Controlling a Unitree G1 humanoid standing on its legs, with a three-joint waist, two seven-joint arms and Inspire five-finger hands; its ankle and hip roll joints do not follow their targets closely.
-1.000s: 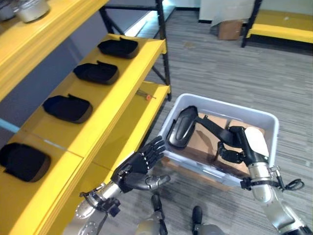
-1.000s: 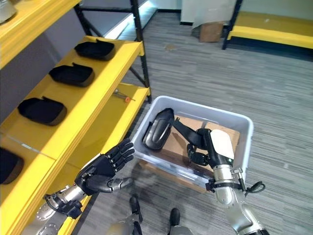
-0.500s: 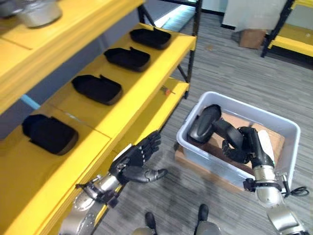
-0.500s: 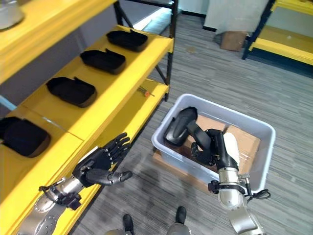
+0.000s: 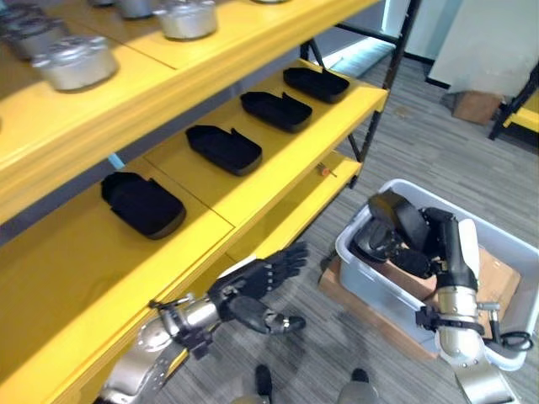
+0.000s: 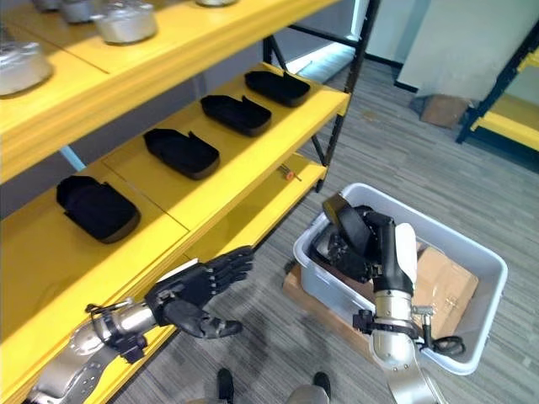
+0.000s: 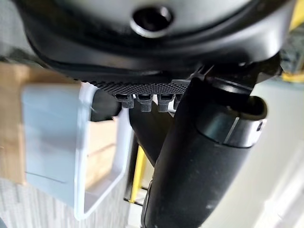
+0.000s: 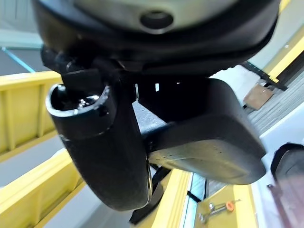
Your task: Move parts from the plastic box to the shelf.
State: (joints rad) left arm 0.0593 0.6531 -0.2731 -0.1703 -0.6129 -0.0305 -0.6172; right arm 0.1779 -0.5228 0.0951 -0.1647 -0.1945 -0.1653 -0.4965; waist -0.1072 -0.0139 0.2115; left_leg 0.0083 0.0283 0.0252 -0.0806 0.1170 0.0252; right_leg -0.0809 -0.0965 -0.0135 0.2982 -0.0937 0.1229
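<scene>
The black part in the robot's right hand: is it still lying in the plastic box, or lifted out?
Partly lifted. The right hand grips the black part, raised above the plastic box rim but over the box.

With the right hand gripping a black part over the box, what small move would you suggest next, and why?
Probably lift the right hand straight up. Its fingers are curled round the black part, which is held near the rim of the plastic box; it must clear the wall before swinging to the shelf.
</scene>
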